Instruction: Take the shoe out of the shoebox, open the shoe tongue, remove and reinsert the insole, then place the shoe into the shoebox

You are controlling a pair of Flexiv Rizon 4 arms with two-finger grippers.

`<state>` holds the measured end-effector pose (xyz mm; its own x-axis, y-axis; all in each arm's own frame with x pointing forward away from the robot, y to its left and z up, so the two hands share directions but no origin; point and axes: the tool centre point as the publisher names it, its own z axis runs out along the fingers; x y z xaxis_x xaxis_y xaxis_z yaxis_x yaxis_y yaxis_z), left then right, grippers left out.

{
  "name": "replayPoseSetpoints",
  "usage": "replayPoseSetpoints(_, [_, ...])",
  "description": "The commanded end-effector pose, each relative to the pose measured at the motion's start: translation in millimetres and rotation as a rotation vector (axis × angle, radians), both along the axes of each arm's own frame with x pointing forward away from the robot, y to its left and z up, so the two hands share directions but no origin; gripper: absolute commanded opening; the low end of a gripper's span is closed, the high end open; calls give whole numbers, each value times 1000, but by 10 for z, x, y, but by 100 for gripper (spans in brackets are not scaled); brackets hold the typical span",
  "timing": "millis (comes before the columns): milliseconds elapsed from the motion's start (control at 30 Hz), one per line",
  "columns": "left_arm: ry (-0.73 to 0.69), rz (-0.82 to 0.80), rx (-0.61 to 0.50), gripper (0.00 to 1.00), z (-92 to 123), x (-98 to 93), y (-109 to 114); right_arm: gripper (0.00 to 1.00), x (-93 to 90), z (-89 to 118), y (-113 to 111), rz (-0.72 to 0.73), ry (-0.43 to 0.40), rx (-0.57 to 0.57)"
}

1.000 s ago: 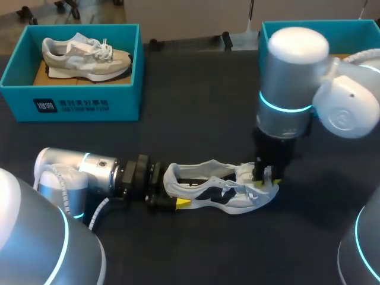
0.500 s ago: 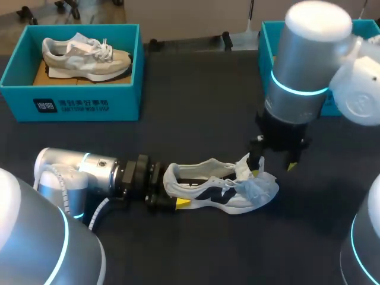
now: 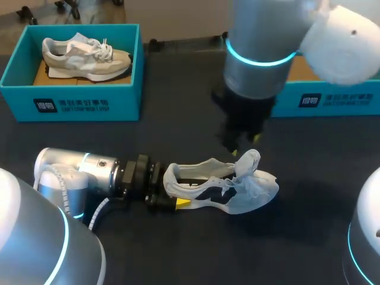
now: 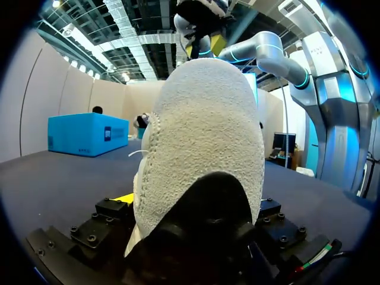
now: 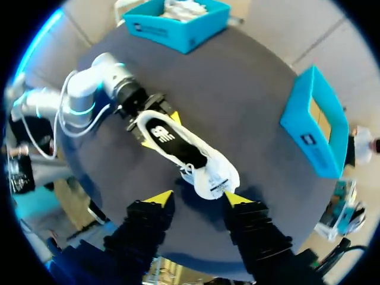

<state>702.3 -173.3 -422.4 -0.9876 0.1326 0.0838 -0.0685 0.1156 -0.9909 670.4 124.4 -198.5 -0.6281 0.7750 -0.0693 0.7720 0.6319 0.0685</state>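
Note:
A white sneaker (image 3: pixel 222 189) with black side marks stands upright on the dark table, toe to the right, its tongue (image 3: pixel 249 160) lifted. My left gripper (image 3: pixel 172 200) lies low at the heel, a finger on each side, shut on it. The left wrist view is filled by that pale heel (image 4: pixel 202 136). My right gripper (image 3: pixel 242 141) hangs above the shoe's front, apart from it. From the right wrist the shoe (image 5: pixel 178 145) lies well below the right gripper (image 5: pixel 197 199), which is open with nothing in it.
A teal shoebox (image 3: pixel 77 102) at the back left holds a grey shoe (image 3: pixel 83 54). A second teal shoebox (image 3: pixel 332 98) stands at the back right, partly hidden by my right arm. Both show from the right wrist too: the open box (image 5: pixel 314 122) and the far box (image 5: pixel 178 27).
My right gripper let go at the shoe's front, rose and swung left and back over the shoe. The tongue now stands up. The left arm and shoe stayed put.

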Motion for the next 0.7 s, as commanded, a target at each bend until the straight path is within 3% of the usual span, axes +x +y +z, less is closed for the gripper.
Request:
replayPoseSetpoints(33, [0,2,-1,0,-12,1,-8,0,44,-23,285,230,-73,-130])
replayPoseSetpoints(167, [0,2,-1,0,-12,1,-8,0,-18,-31,415,398,-132,-95])
replayPoseSetpoints(233, [0,2,-1,0,-12,1,-8,0,-81,-59,460,587,-142,-1])
replayPoseSetpoints(600, [0,2,-1,0,-12,1,-8,0,-81,-59,460,587,-142,-1])
replayPoseSetpoints(700, [0,2,-1,0,-12,1,-8,0,-11,-178,556,683,-137,-80])
